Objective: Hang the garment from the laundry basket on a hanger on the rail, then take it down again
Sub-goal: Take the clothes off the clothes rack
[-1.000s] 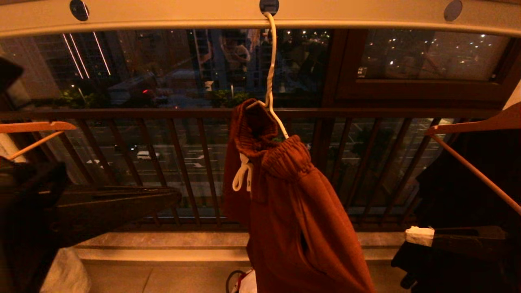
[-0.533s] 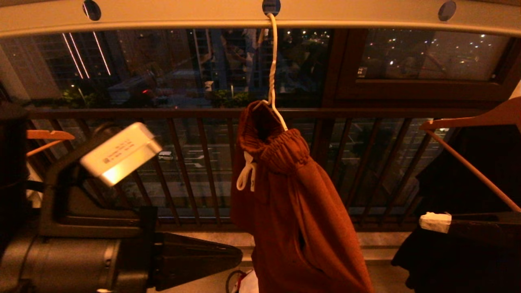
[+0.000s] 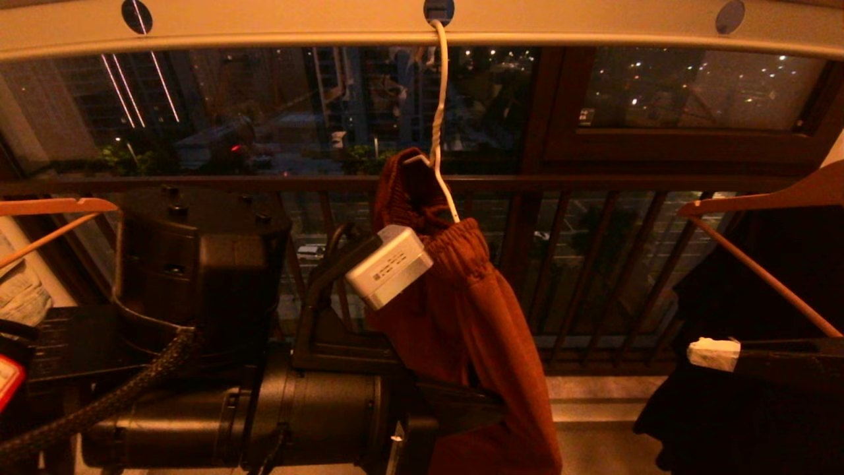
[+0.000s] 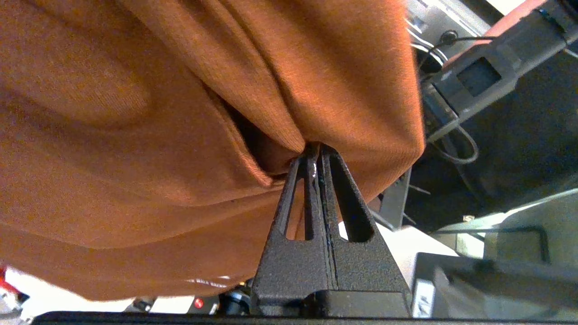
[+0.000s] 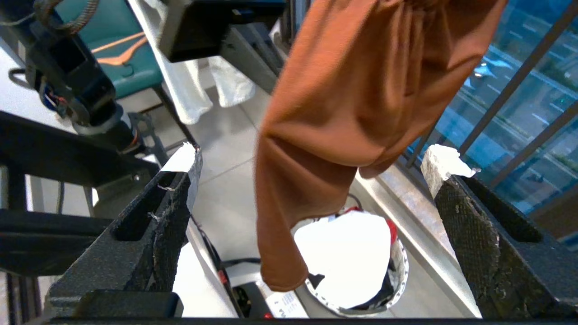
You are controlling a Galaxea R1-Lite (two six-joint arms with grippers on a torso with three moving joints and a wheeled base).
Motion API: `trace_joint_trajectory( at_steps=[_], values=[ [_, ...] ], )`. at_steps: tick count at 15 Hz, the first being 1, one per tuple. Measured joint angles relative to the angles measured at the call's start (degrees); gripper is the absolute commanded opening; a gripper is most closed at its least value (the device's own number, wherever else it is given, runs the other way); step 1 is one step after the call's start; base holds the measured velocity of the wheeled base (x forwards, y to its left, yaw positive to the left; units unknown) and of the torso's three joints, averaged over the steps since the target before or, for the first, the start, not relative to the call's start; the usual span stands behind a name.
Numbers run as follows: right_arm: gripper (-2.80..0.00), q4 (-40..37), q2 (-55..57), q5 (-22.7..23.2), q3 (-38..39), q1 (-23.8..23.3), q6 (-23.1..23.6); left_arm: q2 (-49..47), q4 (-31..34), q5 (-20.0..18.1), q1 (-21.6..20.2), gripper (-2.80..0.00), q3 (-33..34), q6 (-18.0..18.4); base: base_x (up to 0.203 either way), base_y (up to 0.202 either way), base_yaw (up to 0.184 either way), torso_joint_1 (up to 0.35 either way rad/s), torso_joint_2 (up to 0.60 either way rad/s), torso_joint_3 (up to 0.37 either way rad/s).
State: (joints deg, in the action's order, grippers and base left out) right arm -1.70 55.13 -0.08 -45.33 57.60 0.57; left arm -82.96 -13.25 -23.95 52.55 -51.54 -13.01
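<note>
The garment point(image 3: 475, 310), rust-brown shorts, hangs by its waistband on the white wire hanger point(image 3: 438, 132), which is hooked into a hole of the cream rail point(image 3: 264, 26). My left gripper point(image 3: 491, 401) is shut, and its tips point(image 4: 314, 151) press into a fold low on the garment point(image 4: 180, 113). My right gripper point(image 5: 311, 158) stands open to the right of the garment point(image 5: 352, 90), apart from it; one white-taped fingertip point(image 3: 712, 353) shows in the head view. Below on the floor stands the laundry basket point(image 5: 399, 264), with white cloth inside it.
Wooden hangers hang at the left point(image 3: 53, 206) and right point(image 3: 778, 198), the right one above a black garment point(image 3: 758, 297). A dark barred railing point(image 3: 264, 183) runs behind the rail. Pale jeans point(image 3: 23, 297) show at the far left. A teal chair point(image 5: 113, 40) stands behind.
My left arm has swung rightward across the head view and brought its shut gripper against the garment's lower part. The garment has swayed slightly. The right gripper has stayed in place.
</note>
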Motion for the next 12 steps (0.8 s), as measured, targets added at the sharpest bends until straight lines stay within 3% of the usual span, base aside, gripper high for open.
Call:
trace_joint_trajectory(
  at_steps=[12],
  values=[
    [0.00,0.9,2.0,-1.8,5.8,-0.4,0.0,-2.5,-0.1,0.1,0.1,-2.80,-3.4,0.2,0.000,0.000,0.000,0.000,0.00,0.000]
  ],
)
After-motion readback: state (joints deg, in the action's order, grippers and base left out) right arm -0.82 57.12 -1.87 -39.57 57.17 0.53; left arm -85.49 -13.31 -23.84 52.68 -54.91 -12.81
